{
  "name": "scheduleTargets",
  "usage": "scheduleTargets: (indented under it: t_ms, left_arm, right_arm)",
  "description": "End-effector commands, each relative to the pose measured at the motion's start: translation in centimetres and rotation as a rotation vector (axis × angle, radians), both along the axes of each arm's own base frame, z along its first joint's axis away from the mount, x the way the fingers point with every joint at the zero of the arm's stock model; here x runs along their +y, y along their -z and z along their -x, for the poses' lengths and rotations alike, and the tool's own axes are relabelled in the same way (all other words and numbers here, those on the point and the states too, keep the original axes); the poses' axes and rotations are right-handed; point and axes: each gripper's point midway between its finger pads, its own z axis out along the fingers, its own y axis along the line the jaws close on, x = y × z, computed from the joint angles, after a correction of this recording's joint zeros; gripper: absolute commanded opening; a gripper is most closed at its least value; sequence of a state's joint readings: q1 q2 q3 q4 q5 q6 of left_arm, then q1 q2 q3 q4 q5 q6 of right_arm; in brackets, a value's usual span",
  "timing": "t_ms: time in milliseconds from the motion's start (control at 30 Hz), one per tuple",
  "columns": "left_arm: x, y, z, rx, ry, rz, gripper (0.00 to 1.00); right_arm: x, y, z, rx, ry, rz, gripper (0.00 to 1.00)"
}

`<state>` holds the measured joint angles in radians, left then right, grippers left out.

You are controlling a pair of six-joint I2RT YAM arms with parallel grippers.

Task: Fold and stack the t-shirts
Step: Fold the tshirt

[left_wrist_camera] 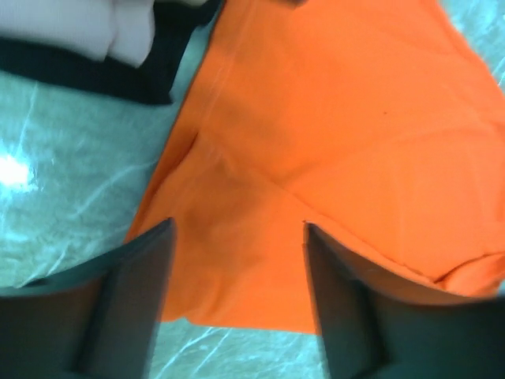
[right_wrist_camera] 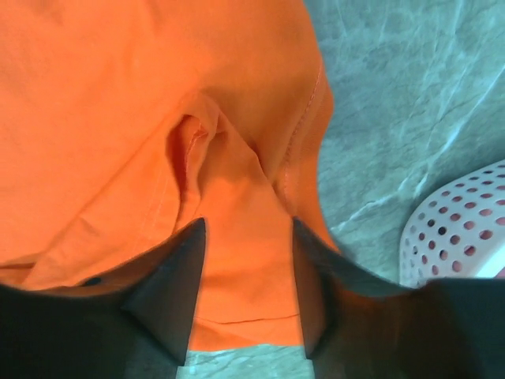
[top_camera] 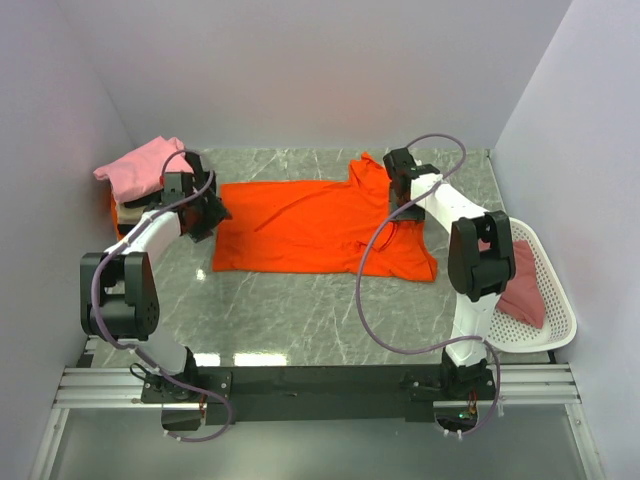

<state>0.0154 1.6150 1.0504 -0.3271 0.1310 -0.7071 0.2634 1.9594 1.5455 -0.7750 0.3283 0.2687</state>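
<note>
The large orange t-shirt lies spread across the middle of the table, with one part bunched up at its far right end. My left gripper hovers over the shirt's left edge. Its jaws are open, with flat orange cloth lying under the gap. My right gripper is over the shirt's right end, also open, and a raised crease of orange cloth stands just ahead of the gap. A pink t-shirt tops a pile at the back left. A dusty rose t-shirt lies in the basket.
The white lattice basket stands at the right edge, its rim near the right gripper. The pile at the back left includes black cloth and pale cloth, close to the left gripper. Walls enclose the table on three sides.
</note>
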Motion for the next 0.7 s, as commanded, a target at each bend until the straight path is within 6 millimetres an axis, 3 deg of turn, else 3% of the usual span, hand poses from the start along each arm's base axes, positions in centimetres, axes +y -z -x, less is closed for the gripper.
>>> scheduleTargets:
  t_ms: [0, 33, 100, 133, 167, 200, 233, 300, 400, 533, 667]
  left_arm:
    - [-0.6, -5.7, -2.3, -0.153, 0.019, -0.080, 0.79]
    - [-1.6, -6.9, -2.5, -0.173, 0.040, -0.103, 0.82]
    - [-2.3, -8.4, -2.6, -0.212, 0.042, -0.147, 0.85]
    - [-4.3, -8.9, -2.3, -0.230, 0.088, -0.152, 0.85]
    - [-5.4, -10.1, -2.4, -0.279, 0.108, -0.148, 0.86]
    - [-6.6, -10.3, -2.1, -0.298, 0.133, -0.143, 0.87]
    - [-9.0, -9.9, -1.3, -0.307, 0.181, -0.132, 0.87]
    - [-11.5, -10.4, -0.9, -0.356, 0.220, -0.108, 0.87]
    - [-16.7, -8.8, 1.0, -0.355, 0.319, -0.046, 0.87]
    - [-20.8, -5.0, 2.7, -0.287, 0.390, -0.013, 0.88]
    - [-23.1, -2.6, 3.6, -0.253, 0.434, -0.008, 0.88]
  right_arm:
    - [-0.6, -5.0, -1.3, -0.132, 0.026, -0.003, 0.56]
    - [-0.7, -5.4, -1.2, -0.143, 0.028, -0.007, 0.61]
    - [-0.7, -6.5, -0.5, -0.175, 0.028, -0.022, 0.63]
    - [-0.1, -6.7, -0.2, -0.177, 0.009, -0.052, 0.63]
    - [0.4, -5.8, 0.5, -0.161, -0.007, -0.081, 0.62]
    - [1.0, -5.9, 1.1, -0.165, -0.027, -0.111, 0.61]
    - [2.2, -5.5, 1.6, -0.150, -0.061, -0.172, 0.58]
    - [3.7, -3.7, 3.0, -0.119, -0.102, -0.240, 0.56]
    - [5.9, -1.4, 4.5, -0.066, -0.144, -0.363, 0.52]
    - [6.9, 0.8, 5.3, -0.015, -0.158, -0.399, 0.48]
    - [7.5, 1.5, 4.8, -0.010, -0.169, -0.420, 0.46]
